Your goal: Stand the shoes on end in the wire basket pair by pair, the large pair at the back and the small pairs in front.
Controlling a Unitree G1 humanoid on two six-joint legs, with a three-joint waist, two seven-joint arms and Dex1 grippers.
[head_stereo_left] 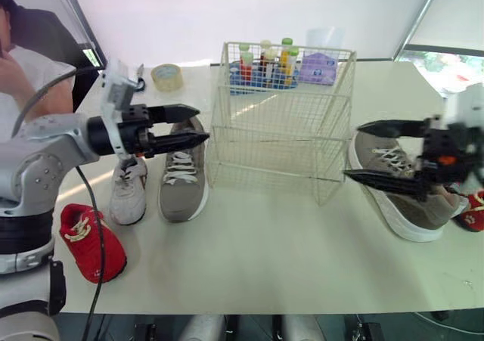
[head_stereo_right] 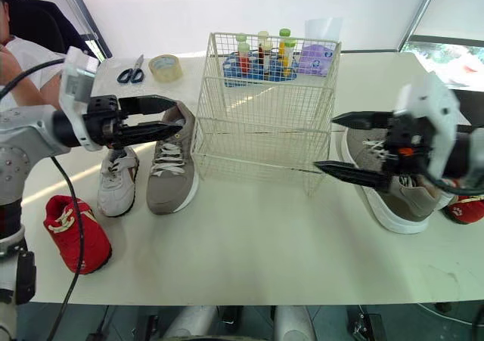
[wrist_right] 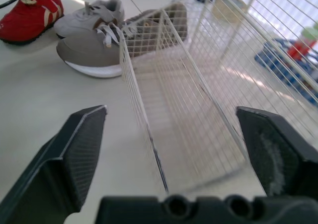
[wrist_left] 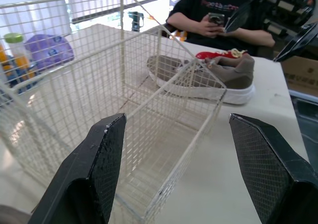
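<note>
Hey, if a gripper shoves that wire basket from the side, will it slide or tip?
Likely slide: the wire basket is thin open mesh with nothing in it, so probably light, on a smooth table. It stands fairly tall, so a push near the top rim might tip it. The thin wires may flex a little.

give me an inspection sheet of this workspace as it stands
surface: white table, no spills seen
job's things: wire basket empty, mid-table; left grey shoe, white shoe and left red shoe lying on its left; right grey shoe and right red shoe on its right
clutter: tape roll, scissors, bottles, purple pouch, cup along the table's back
grippers: left gripper and right gripper open, empty, flanking the basket
cables: black cable hanging off the left arm
surroundings: person seated beyond the left end
</note>
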